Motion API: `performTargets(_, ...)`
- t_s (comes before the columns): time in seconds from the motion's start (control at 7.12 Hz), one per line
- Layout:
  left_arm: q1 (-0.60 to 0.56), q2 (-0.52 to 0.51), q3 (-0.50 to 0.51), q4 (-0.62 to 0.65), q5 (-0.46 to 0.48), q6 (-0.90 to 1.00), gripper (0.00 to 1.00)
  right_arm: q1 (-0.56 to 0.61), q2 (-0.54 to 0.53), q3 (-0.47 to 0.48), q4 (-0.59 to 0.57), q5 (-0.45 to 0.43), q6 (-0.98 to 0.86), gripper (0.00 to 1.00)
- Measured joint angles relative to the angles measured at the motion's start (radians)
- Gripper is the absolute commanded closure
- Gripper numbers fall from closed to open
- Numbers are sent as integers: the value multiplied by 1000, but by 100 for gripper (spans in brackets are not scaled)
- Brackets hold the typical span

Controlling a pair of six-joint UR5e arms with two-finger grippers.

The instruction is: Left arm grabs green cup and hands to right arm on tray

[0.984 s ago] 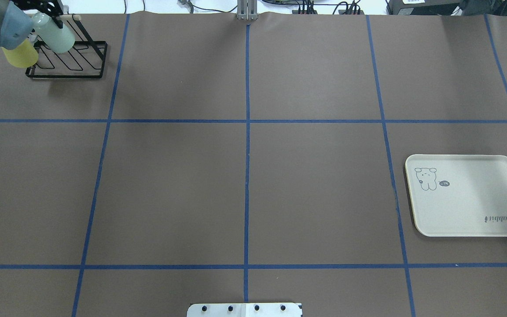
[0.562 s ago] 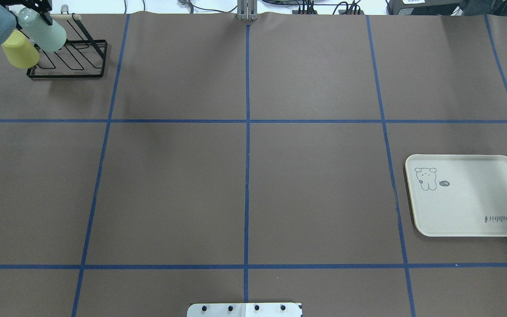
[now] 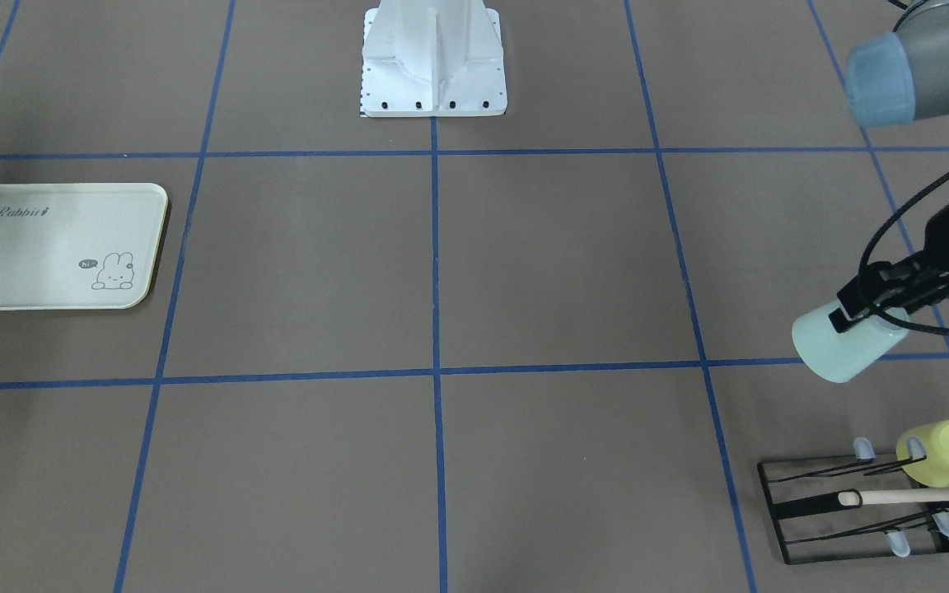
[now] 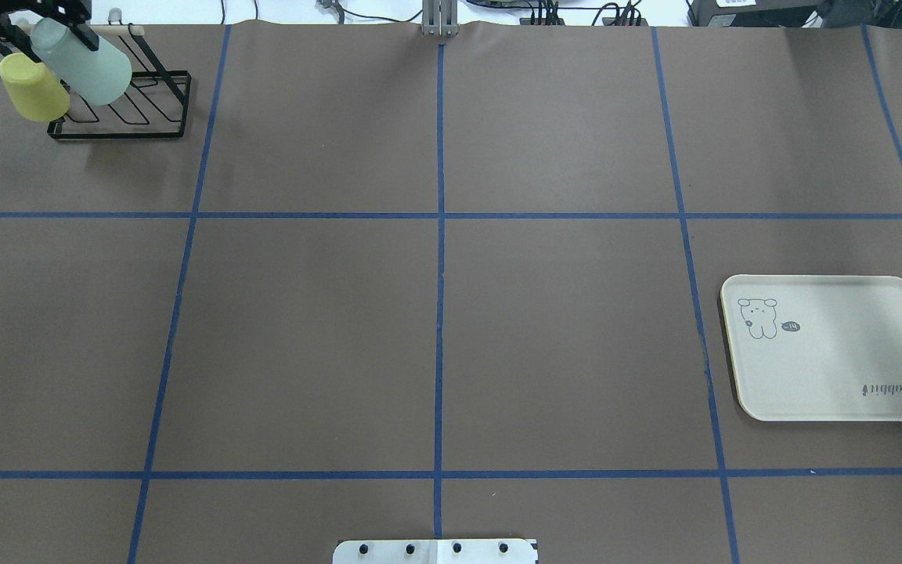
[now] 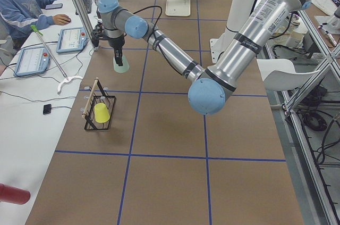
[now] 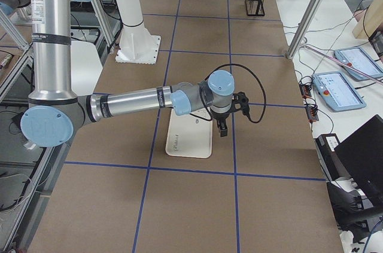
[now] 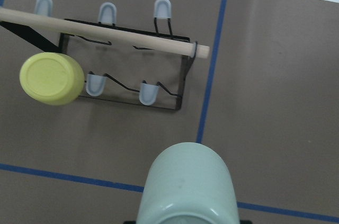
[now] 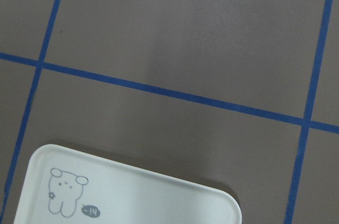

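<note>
My left gripper (image 3: 860,315) is shut on the green cup (image 3: 841,354) near its base and holds it nearly straight in the air, clear of the black wire rack (image 3: 804,502). In the overhead view the green cup (image 4: 84,66) hangs over the rack's far left end. It fills the bottom of the left wrist view (image 7: 185,187). The tray (image 4: 831,392) lies flat on the right. My right gripper (image 6: 222,128) hovers over the tray's edge (image 6: 188,142); I cannot tell whether it is open or shut.
A yellow-green cup (image 3: 942,453) sits upside down on the rack, next to a wooden rod (image 3: 919,496). The robot's white base (image 3: 433,62) stands mid-table. Blue tape lines mark the brown table. An operator (image 5: 21,7) sits at a side desk.
The left arm's blue joint has drawn back partly out of the overhead view's left edge. The green cup in the left gripper has shifted slightly and looks larger. The yellow-green cup stays on the rack.
</note>
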Motion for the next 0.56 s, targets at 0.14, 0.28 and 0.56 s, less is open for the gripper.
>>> performTargets(0.14,11,-5,-39,-29,-49,-92,83,-28,37,8,0,-1,75,1)
performTargets(0.28,31,-8,-72,-89,-98,-203,83,-57,80,13,0,-1,152,1)
performTargets(0.56,100,-18,-102,-331,-146,-506,84,-117,172,34,8,-2,327,1)
